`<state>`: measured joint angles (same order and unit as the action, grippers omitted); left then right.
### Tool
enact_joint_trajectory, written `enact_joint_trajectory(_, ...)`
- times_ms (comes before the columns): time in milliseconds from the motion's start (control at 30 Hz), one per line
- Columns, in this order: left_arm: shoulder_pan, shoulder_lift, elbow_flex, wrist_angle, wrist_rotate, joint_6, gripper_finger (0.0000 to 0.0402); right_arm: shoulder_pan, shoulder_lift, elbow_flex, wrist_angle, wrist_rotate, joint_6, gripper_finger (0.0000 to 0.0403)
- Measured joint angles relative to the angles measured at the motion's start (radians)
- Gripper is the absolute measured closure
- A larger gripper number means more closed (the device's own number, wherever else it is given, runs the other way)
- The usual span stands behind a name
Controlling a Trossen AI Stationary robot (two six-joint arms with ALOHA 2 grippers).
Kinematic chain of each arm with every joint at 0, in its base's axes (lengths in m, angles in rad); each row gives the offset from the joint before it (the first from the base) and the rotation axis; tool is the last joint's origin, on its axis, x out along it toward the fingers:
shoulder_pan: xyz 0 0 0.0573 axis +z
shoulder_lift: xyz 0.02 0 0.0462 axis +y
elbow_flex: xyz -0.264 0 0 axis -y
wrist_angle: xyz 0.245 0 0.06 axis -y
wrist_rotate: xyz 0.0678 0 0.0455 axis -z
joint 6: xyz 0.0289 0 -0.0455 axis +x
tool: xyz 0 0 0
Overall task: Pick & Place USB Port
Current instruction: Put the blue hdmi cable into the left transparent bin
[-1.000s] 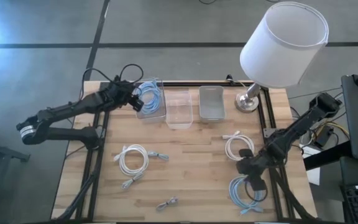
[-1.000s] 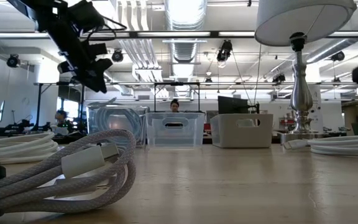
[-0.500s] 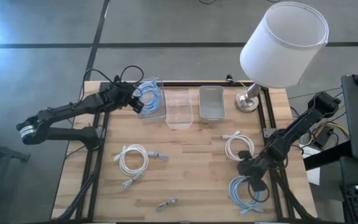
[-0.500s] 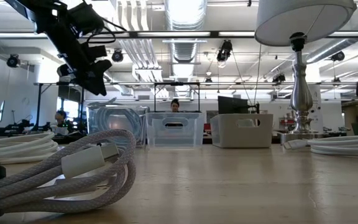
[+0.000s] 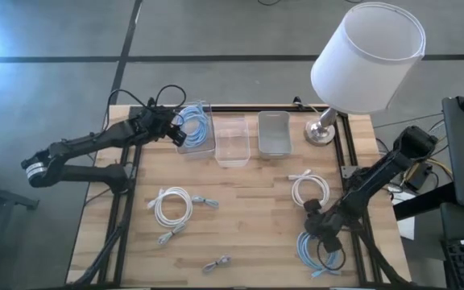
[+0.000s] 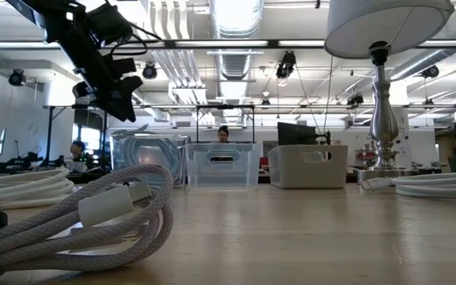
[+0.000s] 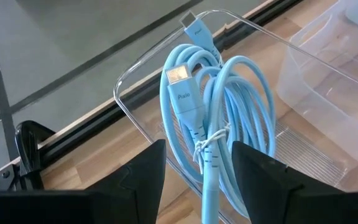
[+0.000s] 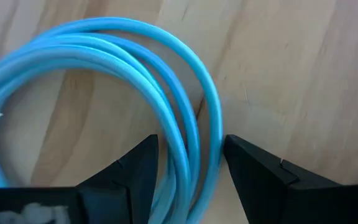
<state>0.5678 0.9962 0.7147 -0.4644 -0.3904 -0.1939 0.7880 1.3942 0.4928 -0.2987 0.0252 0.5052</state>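
**Right tool lowers onto a blue cable; left tool waits over the filled bin**

At the near right corner of the table [image 5: 256, 234], the right tool [image 5: 322, 228] sits low over a coiled blue cable [image 5: 316, 250], its two fingers spread wide with several strands of the coil running between them in the right wrist view. Nothing is gripped yet; the strands lie flat on the wood. The step in hand looks like the pick: the tool is lined up on the rim of the coil, ready to close.

The next move calls for closing on those strands without pinching only one loop, then lifting cleanly and carrying the coil across to the row of bins at the far edge. A second blue cable [image 7: 219, 118] already rests in the leftmost clear bin [image 5: 196, 133], so that bin is probably the target. The left tool [image 5: 176, 129] hovers just beside that bin, fingers apart and holding nothing, and may need to clear out of the way.

Two white cables [image 5: 172, 206] [image 5: 310, 190] lie on the table, apart from the work.
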Motion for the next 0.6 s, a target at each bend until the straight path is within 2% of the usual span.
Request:
enact_joint_trajectory(167, 0.000, 0.000, 0.000, 0.001, 0.000, 0.000, 0.0213, 0.011, 0.086, 0.054, -0.022, 0.132, 0.018, 0.0216)
enact_joint_trajectory(367, 0.000, 0.000, 0.000, 0.001, 0.000, 0.000, 0.0213, 0.009, 0.088, 0.099, -0.037, 0.190, 0.040, 0.0221)
enact_joint_trajectory(467, 0.000, 0.000, 0.000, 0.003, 0.000, 0.000, 0.0213, 0.007, 0.100, 0.106, -0.029, 0.202, 0.072, 0.0245)
enact_joint_trajectory(600, 0.000, 0.000, 0.000, 0.004, 0.001, 0.000, 0.0213, 0.006, 0.123, 0.107, -0.010, 0.195, 0.065, 0.0304)
